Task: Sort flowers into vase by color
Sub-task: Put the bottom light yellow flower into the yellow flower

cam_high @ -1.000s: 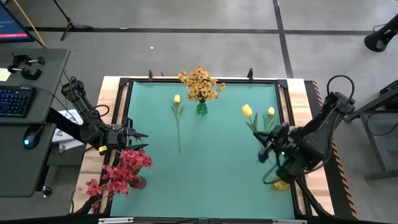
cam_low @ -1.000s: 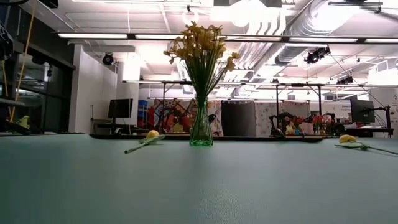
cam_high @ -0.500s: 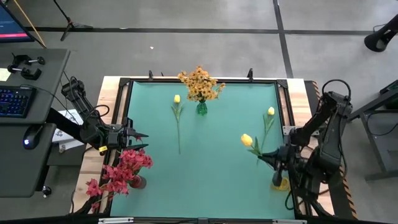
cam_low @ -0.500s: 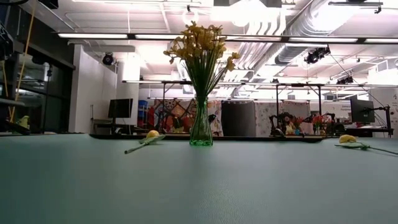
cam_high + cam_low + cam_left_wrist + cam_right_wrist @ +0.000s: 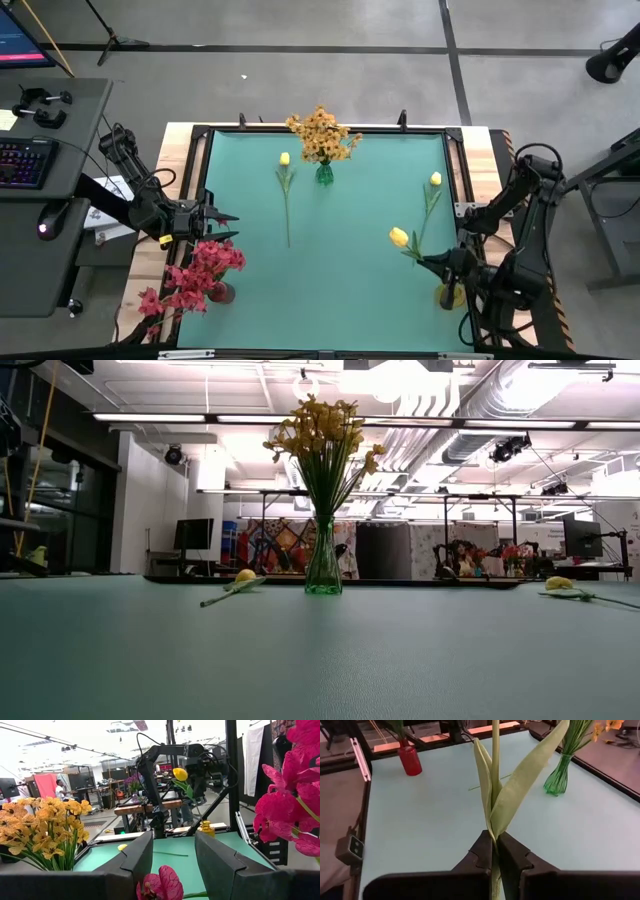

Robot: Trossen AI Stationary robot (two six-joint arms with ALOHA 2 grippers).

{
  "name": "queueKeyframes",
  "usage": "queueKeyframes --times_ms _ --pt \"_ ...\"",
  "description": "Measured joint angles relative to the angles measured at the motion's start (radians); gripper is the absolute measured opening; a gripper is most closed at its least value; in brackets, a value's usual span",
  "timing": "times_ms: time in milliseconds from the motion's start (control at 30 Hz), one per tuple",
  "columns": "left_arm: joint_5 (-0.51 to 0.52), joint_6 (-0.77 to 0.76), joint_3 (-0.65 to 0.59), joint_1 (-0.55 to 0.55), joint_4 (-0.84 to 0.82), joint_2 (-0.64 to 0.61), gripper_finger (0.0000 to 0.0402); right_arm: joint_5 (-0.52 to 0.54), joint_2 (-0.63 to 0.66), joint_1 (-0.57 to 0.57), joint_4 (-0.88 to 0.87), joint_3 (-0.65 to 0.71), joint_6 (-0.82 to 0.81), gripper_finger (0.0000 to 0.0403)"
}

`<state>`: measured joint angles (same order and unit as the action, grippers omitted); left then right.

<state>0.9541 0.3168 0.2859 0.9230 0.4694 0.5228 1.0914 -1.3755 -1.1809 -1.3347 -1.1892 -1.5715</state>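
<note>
Yellow tulip [image 5: 399, 237], pinched just below the leaves on its thin stem by the fully closed right gripper [image 5: 440, 264] just above the yellow vase [image 5: 449, 296] at the table's near right, risked swinging and missing the narrow mouth, while the half-open left gripper [image 5: 228, 226] waited empty.

the middle of the teal table mat [image 5: 340, 260] lay open; a green glass vase of orange sprays [image 5: 324, 172] stood at the far edge, two loose yellow tulip stems [image 5: 287, 195] [image 5: 430, 200] lay either side, a red vase of pink blooms [image 5: 221, 292] blocked the near left corner
</note>
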Motion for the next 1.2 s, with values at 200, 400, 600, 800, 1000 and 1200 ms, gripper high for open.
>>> queueKeyframes --times_ms 200,400,600,800,1000,1200 --pt "0.000 0.000 0.000 0.000 0.000 0.000 0.0136 -0.047 -0.036 0.000 0.000 0.000 -0.003 0.0000" --pt "0.000 0.000 0.000 0.000 -0.001 0.000 0.0136 -0.151 -0.040 -0.003 -0.014 0.000 -0.078 0.0000" --pt "0.000 0.000 0.000 0.000 -0.001 0.000 0.0136 -0.228 -0.040 -0.005 -0.019 0.000 -0.124 0.0000" --pt "0.000 0.000 0.000 0.000 -0.001 0.000 0.0136 -0.362 -0.039 -0.004 -0.019 0.000 -0.170 0.0000" --pt "0.000 0.000 0.000 0.000 -0.001 0.000 0.0136 -0.555 -0.039 -0.004 -0.054 0.000 -0.288 0.0000" --pt "0.000 0.000 0.000 0.000 -0.001 0.000 0.0136 -0.643 -0.039 -0.005 -0.079 0.000 -0.314 0.0000"
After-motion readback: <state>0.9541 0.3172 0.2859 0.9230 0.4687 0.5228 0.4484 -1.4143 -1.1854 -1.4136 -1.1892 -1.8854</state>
